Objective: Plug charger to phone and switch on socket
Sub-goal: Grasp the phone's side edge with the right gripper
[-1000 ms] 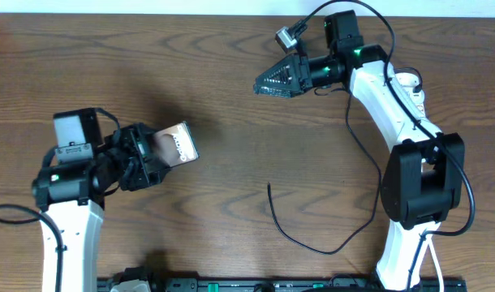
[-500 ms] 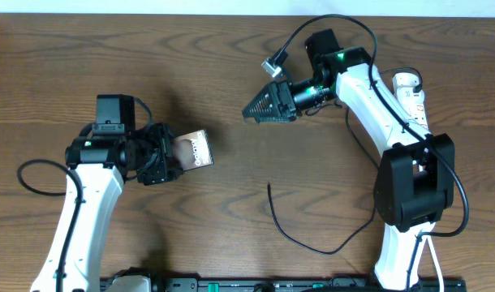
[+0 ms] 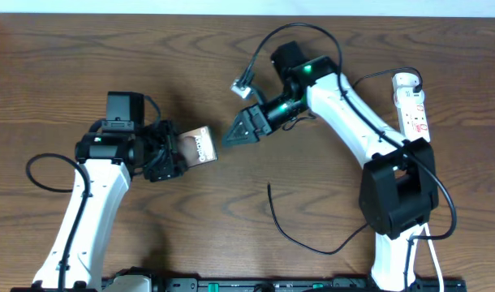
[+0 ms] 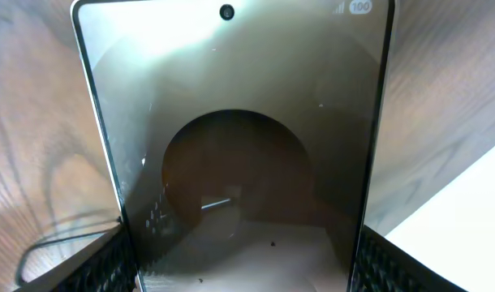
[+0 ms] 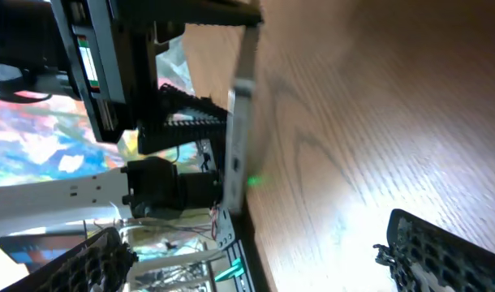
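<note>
My left gripper (image 3: 168,156) is shut on the phone (image 3: 199,148) and holds it above the table, free end pointing right. In the left wrist view the phone's glossy face (image 4: 231,122) fills the frame between my fingers (image 4: 246,272). My right gripper (image 3: 234,134) is open and empty, just right of the phone's free end and apart from it. The right wrist view shows the phone (image 5: 243,97) edge-on ahead of the open jaws (image 5: 264,259). The charger (image 3: 300,239) lies loose on the table, its tip (image 3: 269,187) below the right gripper. The socket (image 3: 412,104) lies at the far right.
The charger's cable curves along the front of the table towards the right arm's base (image 3: 398,199). The right arm reaches across the table's upper middle. A loose grey camera lead (image 3: 246,79) hangs above the right gripper.
My right gripper has swung left and down, from the upper middle to just beside the phone. My left arm has carried the phone to the right.
</note>
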